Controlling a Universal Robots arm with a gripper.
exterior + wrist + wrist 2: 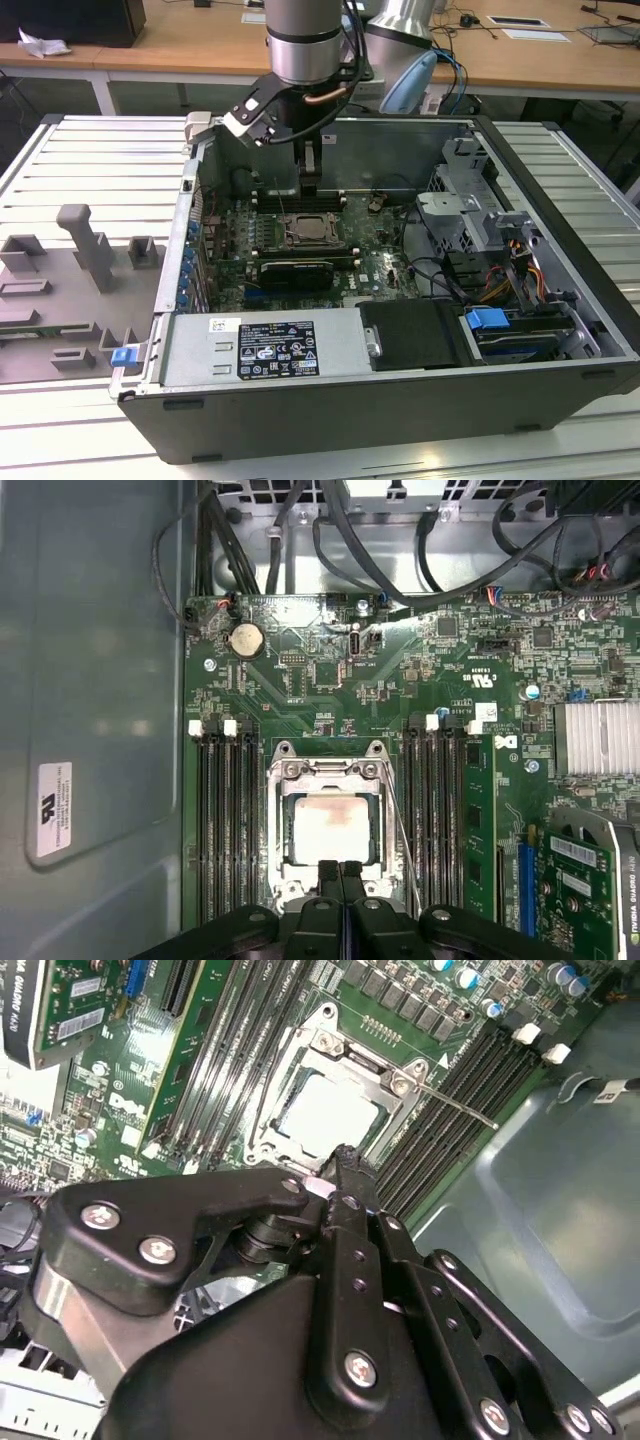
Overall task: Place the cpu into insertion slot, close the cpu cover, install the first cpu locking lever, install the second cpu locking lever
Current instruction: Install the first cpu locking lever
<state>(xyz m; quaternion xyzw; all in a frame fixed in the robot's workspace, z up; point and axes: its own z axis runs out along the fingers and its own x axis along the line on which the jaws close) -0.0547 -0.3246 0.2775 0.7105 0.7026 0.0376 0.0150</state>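
Your gripper [340,868]: fingers pressed together, empty, tips at the slot [278,885] edge. Cpu [330,825]: seated. Cover [328,772]: down. Lever [402,840] (thin rod): looks unlatched, so both levers probably remain.

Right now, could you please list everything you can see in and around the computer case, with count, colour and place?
computer case: one, dark grey, open, on the table
table: one, pale slatted metal
fixture: one, grey, on the table, at the exterior view's left
circuit board: one, green, inside the case
insertion slot: one, silver-rimmed, on the board
cpu: one, pale silver-beige, seated in the slot
cpu cover: one, silver, lying flat around the cpu
memory slots: several, black, either side of the slot
graphics card: one, black, on the board
coin battery: one, silver, on the board
arm: one, silver-grey, above the case
gripper: one, black, shut, at the slot's edge
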